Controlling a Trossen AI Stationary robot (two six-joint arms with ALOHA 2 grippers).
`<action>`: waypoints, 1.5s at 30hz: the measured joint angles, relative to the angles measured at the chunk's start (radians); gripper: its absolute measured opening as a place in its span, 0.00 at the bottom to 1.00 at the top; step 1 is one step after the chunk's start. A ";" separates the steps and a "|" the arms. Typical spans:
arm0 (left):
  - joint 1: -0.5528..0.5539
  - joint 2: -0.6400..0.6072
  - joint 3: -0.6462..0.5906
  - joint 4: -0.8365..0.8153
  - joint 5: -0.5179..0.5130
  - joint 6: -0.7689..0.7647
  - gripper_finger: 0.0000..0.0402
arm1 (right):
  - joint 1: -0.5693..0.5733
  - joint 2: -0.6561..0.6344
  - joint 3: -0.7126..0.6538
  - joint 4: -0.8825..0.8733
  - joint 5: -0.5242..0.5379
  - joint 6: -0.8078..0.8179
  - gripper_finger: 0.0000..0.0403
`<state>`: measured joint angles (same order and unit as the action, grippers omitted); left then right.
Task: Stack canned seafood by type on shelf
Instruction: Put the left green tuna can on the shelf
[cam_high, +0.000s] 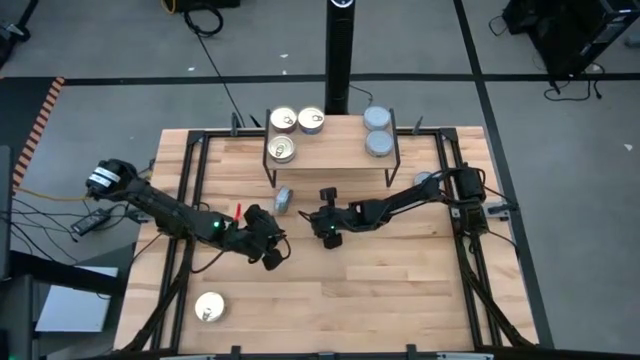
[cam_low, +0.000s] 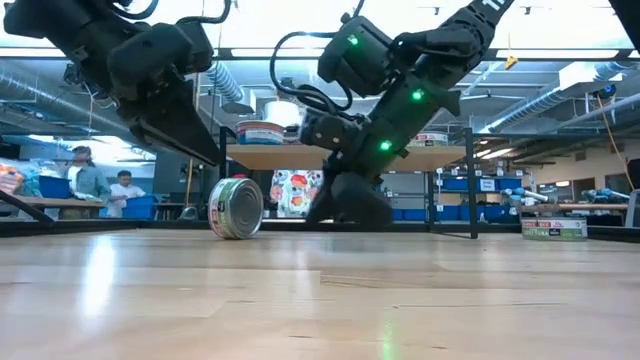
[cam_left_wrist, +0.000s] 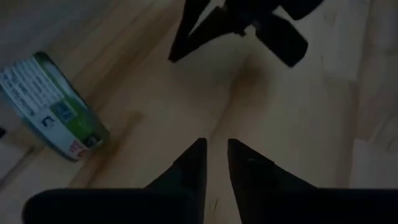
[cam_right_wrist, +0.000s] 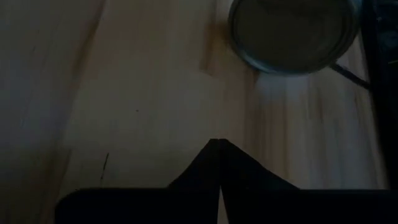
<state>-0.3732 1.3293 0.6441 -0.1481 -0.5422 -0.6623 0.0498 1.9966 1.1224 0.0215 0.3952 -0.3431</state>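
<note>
Surface (cam_high: 330, 290) carries the shelf (cam_high: 330, 155) at its far edge. On the shelf: three gold-lid tins (cam_high: 296, 131) lying singly at one end, two blue-grey-lid tins (cam_high: 378, 131) at the other; none appears stacked from above, though the overhead angle could hide a tin beneath another. Off the shelf: one gold-lid tin (cam_high: 209, 307) flat at the near left of the surface, one tin on its edge (cam_high: 283, 200) just in front of the shelf, and one blue-grey tin (cam_high: 424, 180) by the right arm's base. Judgement: sorting by type roughly half done, three tins left to bring up, stacking itself not yet evident. Left gripper (cam_high: 272, 252) hovers mid-surface, jaws parted only a sliver, holding nothing; the edge-standing tin lies off to its side. Right gripper (cam_high: 330, 232) is low over bare wood near centre, jaws clenched together on nothing.
</note>
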 joint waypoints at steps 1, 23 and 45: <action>-0.008 0.000 0.000 0.000 -0.014 0.002 0.19 | 0.001 -0.002 -0.005 -0.013 -0.001 0.006 0.04; -0.116 -0.168 -0.012 -0.186 -0.195 -0.023 0.01 | 0.002 -0.020 -0.052 0.025 -0.069 0.047 0.03; -0.130 -0.383 -0.270 -0.084 -0.249 -0.093 0.01 | 0.001 -0.098 -0.098 0.059 -0.132 0.091 0.03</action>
<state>-0.5030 0.9466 0.3737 -0.2322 -0.7909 -0.7557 0.0509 1.8986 1.0241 0.0806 0.2628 -0.2520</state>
